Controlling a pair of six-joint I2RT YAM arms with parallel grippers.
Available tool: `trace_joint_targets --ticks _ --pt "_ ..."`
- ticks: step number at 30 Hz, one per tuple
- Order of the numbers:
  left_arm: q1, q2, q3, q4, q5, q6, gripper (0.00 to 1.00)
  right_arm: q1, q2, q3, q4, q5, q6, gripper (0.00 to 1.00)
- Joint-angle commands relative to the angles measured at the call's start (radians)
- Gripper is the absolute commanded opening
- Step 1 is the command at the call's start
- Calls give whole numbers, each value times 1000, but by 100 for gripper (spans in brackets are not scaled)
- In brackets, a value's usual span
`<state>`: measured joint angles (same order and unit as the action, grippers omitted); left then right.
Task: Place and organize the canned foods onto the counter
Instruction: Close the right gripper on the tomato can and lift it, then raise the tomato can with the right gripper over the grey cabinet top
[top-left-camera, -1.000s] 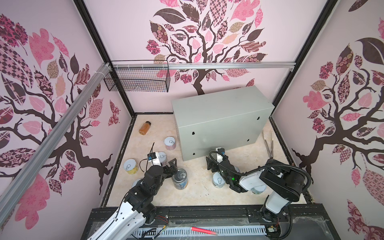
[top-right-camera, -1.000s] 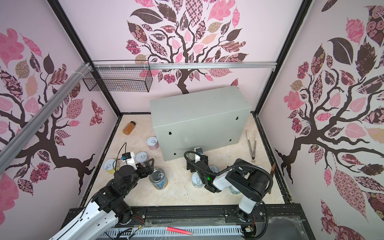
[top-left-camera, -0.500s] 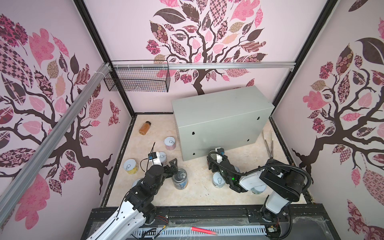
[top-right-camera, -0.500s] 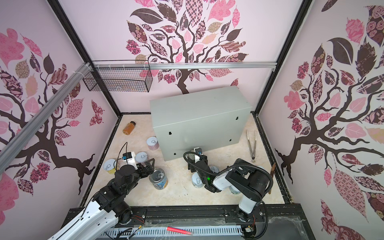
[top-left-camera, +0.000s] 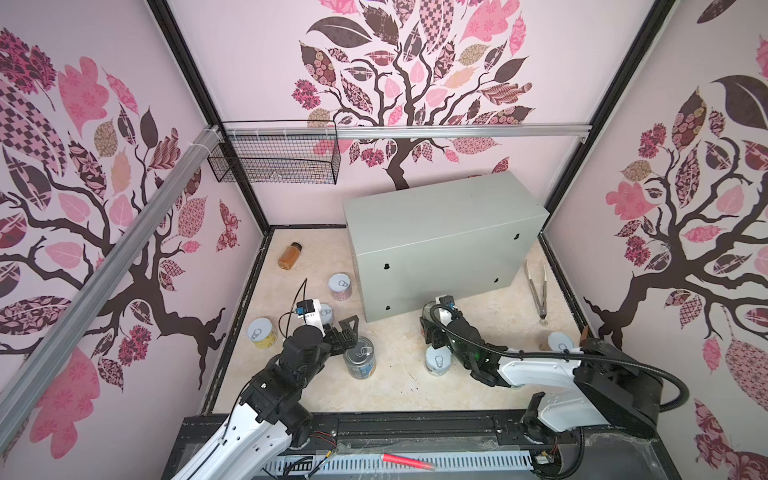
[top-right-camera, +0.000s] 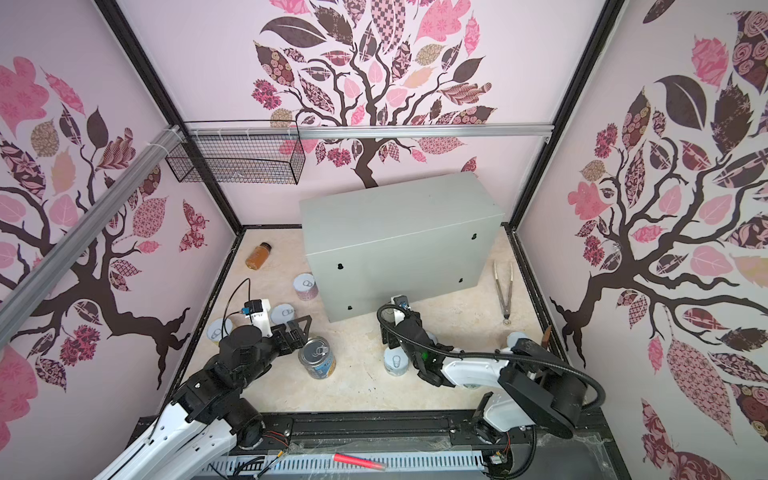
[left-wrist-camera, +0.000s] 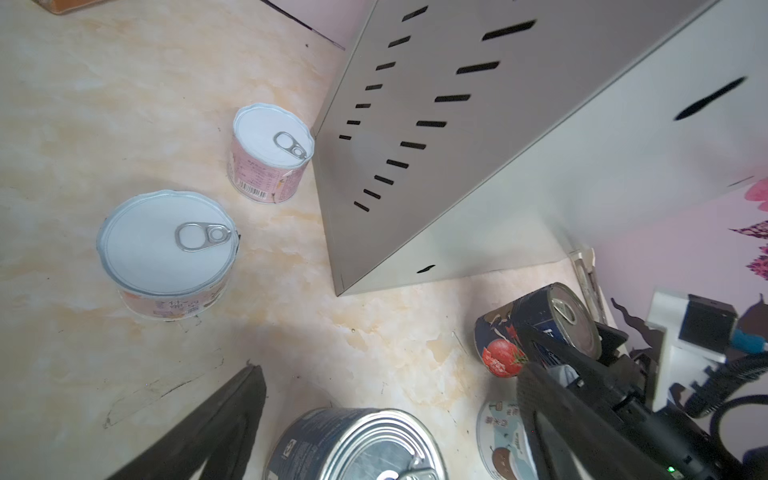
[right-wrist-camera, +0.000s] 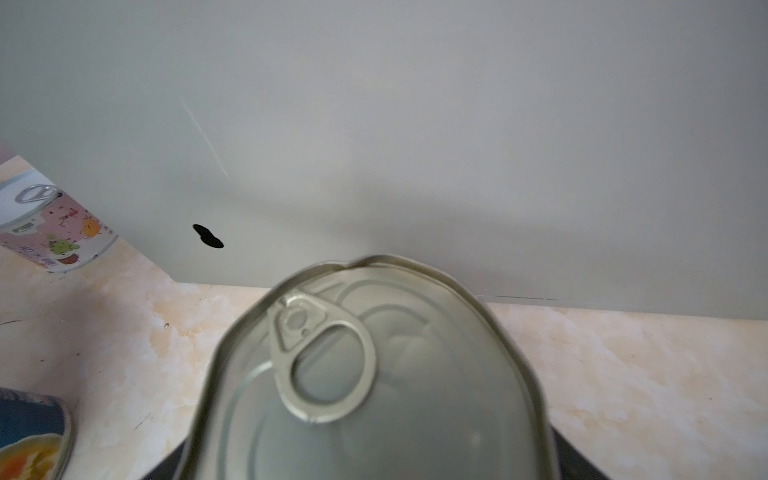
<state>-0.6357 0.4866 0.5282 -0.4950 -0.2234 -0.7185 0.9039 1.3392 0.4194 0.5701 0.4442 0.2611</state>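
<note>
I saw right gripper (top-left-camera: 433, 332) pinching tomato can (left-wrist-camera: 503, 353), lid up, can leaning a bit. Counter (top-left-camera: 440, 216) wall stood just ahead; its flat top was up above can. Right arm was nearer. Left gripper (top-left-camera: 348, 332) spread wide beside blue can (top-left-camera: 360, 361), empty.

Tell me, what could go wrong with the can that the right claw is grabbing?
The right claw grips the tomato can close in front of the box, so lifting it might bump the box. The can seems to lean in the left wrist view, so it might slip. A short can stands right beside that claw and could get knocked over.
</note>
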Motion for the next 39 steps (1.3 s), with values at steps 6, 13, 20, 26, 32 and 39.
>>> trace_joint_targets --ticks 6,13,20,26,32,39 --pt "-3 4 207 -181 45 71 98 6 -257 117 -207 23 -20 49" --pt "-4 63 376 -339 88 144 98 5 -392 255 -489 38 -24 47" --pt "-2 125 576 -482 125 237 98 5 -478 456 -782 67 -36 47" --pt "-3 183 715 -573 171 293 98 5 -438 730 -1049 107 -44 43" --pt "-2 206 753 -586 216 324 98 3 -364 995 -1232 142 -51 43" --pt "-3 219 770 -585 251 351 98 -1 -220 1354 -1418 185 -84 40"
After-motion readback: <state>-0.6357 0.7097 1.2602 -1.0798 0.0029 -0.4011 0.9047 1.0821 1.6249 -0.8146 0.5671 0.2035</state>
